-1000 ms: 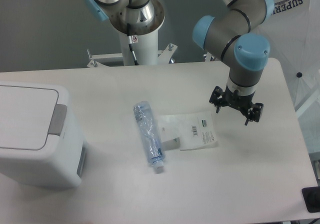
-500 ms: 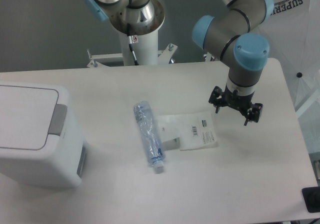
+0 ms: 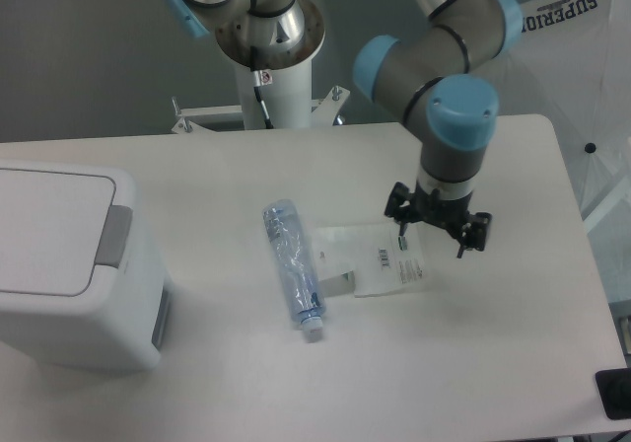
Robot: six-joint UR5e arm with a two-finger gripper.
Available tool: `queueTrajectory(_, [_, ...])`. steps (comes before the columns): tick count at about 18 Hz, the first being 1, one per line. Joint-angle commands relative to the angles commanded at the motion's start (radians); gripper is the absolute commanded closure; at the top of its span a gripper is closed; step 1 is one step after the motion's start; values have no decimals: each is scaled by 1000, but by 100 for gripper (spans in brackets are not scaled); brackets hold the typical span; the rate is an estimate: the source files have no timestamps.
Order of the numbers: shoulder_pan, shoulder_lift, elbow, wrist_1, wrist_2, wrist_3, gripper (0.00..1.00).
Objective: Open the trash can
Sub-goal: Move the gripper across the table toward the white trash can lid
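Observation:
The trash can [image 3: 69, 264] is a large white boxy bin at the table's left edge, its flat lid down and a grey push tab [image 3: 115, 236] on the lid's right side. My gripper [image 3: 432, 237] hangs open with nothing between its fingers, far to the right of the bin, over the right end of a clear plastic bag [image 3: 375, 259].
A crushed clear bottle [image 3: 293, 267] lies between the bin and the gripper, cap toward the front. The plastic bag with a barcode label lies flat beside it. A white pedestal [image 3: 276, 82] stands behind the table. A black object [image 3: 615, 393] sits at the front right corner.
The arm has swung left by a few centimetres, bringing the open gripper from beside the bag to over the bag's right end. Bin, bottle and bag have not moved.

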Motion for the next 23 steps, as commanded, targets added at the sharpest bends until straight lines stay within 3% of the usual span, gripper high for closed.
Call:
queueTrajectory(3, [-43, -8, 21, -3, -5, -92, 0])
queueTrajectory(7, [-112, -8, 100, -15, -61, -267, 0])
queueTrajectory(10, [-159, 6, 100, -21, -103, -344, 0])
queueTrajectory(17, [-256, 84, 129, -32, -187, -496, 0])
queueTrajectory(23, [-321, 113, 183, -32, -241, -611, 0])
